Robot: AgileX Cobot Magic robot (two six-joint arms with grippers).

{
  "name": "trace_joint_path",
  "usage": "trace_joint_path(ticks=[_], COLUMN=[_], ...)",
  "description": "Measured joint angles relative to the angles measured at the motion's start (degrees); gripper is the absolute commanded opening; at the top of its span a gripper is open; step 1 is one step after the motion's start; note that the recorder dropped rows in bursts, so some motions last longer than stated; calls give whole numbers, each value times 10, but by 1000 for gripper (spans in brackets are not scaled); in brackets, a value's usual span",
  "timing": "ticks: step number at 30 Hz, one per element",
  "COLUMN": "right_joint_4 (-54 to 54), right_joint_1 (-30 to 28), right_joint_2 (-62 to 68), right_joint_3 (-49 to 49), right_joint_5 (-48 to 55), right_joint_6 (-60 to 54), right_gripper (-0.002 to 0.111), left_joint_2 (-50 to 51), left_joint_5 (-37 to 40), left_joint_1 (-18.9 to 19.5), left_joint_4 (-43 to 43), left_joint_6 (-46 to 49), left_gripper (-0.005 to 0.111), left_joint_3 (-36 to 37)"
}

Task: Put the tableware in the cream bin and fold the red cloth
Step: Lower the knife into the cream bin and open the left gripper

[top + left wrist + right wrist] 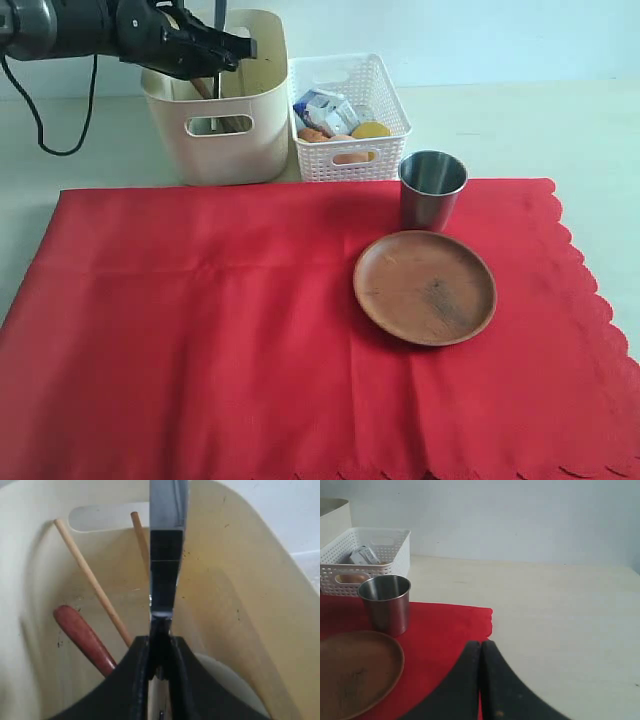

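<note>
cup (433,188) behind plate (425,287), both on cloth (200,330) | bin (215,110) left of basket (350,150), behind cloth | spoon (82,636) in bin

One end of the wooden spoon (82,637) is hidden — behind the left end effector (160,640).

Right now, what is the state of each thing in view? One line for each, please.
left pincer, shut on the metal knife over the cream bin
right pincer, shut, empty
metal knife, gripped, not released
cream bin, upright, holding chopsticks and wooden spoon
steel cup, upright, empty, on the red cloth
brown plate, flat, empty, on the cloth
red cloth, spread out, unfolded
white basket, upright, holding food
</note>
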Motion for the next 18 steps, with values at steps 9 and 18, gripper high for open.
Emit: trace_joint_path(ticks=[9, 18], right_joint_4=[0, 0], right_joint_1=[0, 0], right_joint_2=[0, 0], right_joint_3=[0, 0], right_joint_5=[0, 0], right_joint_6=[0, 0], right_gripper=[0, 0], left_joint_2=[12, -24], left_joint_5=[15, 40], left_joint_1=[0, 0], left_joint_4=[-4, -6], left_joint_6=[2, 2], left_gripper=[39, 57], left_joint_3=[-1, -2])
